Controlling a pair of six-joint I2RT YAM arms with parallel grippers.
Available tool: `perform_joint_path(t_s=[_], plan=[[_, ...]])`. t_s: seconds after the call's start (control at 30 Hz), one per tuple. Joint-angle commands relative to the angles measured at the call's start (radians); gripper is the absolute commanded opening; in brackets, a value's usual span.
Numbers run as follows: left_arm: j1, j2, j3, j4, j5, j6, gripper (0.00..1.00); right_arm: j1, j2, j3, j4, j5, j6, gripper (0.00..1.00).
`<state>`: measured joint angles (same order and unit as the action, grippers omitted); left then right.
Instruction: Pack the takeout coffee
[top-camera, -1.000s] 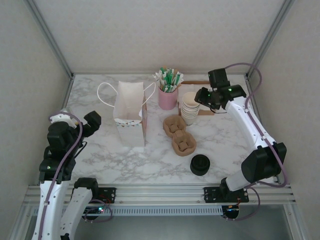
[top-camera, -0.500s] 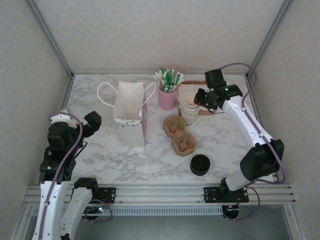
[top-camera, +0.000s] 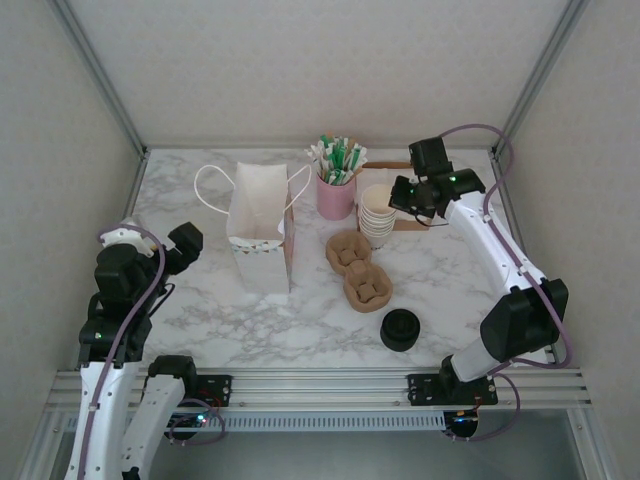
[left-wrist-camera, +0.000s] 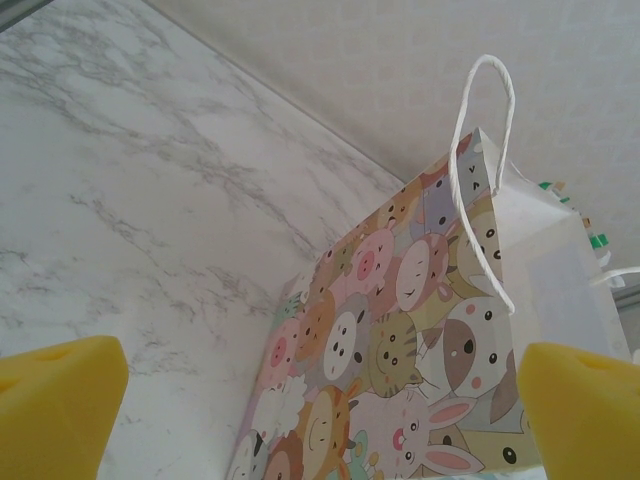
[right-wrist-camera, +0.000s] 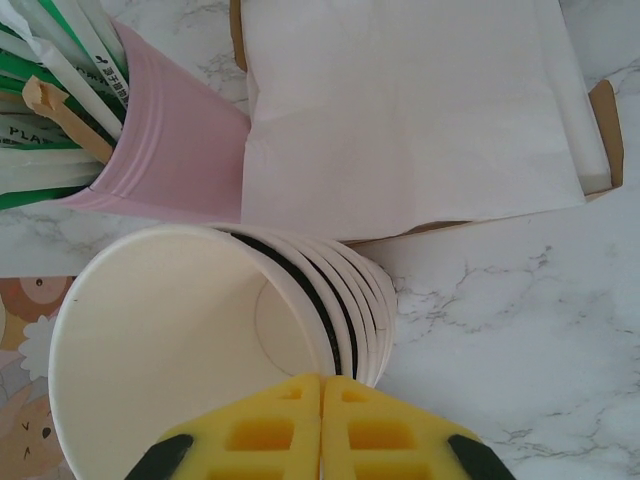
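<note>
The takeout coffee with its black lid is out of view. A stack of lidless cream paper cups (top-camera: 378, 215) stands at the back right. My right gripper (top-camera: 402, 196) is at the stack's top. In the right wrist view its yellow pads (right-wrist-camera: 321, 400) are pressed together across the wall of the top cup (right-wrist-camera: 160, 340), one pad inside and one outside, and that cup sits nested in the stack. The white paper bag (top-camera: 258, 235) stands open left of centre. My left gripper (top-camera: 185, 245) is open, facing the bag's cartoon-animal side (left-wrist-camera: 420, 330) from a distance.
A stack of bare black lids (top-camera: 400, 329) sits near the front. One brown two-cup pulp carrier lies between bag and cups. A pink holder (top-camera: 336, 190) of straws stands behind it, close to the cups (right-wrist-camera: 170, 140). White napkins (right-wrist-camera: 400, 100) lie on a brown tray (top-camera: 398, 166).
My right gripper shifted a little to the left, onto the top of the cup stack, and has held still since. The left arm has not moved.
</note>
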<state>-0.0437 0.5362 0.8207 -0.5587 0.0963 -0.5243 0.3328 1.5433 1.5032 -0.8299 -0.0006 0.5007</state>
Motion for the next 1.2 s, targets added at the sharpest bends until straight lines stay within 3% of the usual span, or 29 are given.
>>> perform_joint_path(t_s=[0.0, 0.33, 0.83, 1.17], plan=[[0.011, -0.010, -0.006, 0.013, 0.013, -0.013, 1.00, 0.011, -0.010, 0.020, 0.002, 0.011, -0.010, 0.06], [0.012, -0.010, -0.007, 0.012, 0.013, -0.015, 1.00, 0.009, -0.076, 0.029, 0.015, 0.021, 0.010, 0.00], [0.013, -0.015, -0.006, 0.010, 0.011, -0.016, 1.00, 0.009, -0.170, 0.125, -0.029, 0.028, 0.016, 0.00], [0.018, -0.015, -0.006, 0.008, 0.010, -0.017, 1.00, 0.038, -0.306, 0.139, -0.030, -0.072, 0.044, 0.00]])
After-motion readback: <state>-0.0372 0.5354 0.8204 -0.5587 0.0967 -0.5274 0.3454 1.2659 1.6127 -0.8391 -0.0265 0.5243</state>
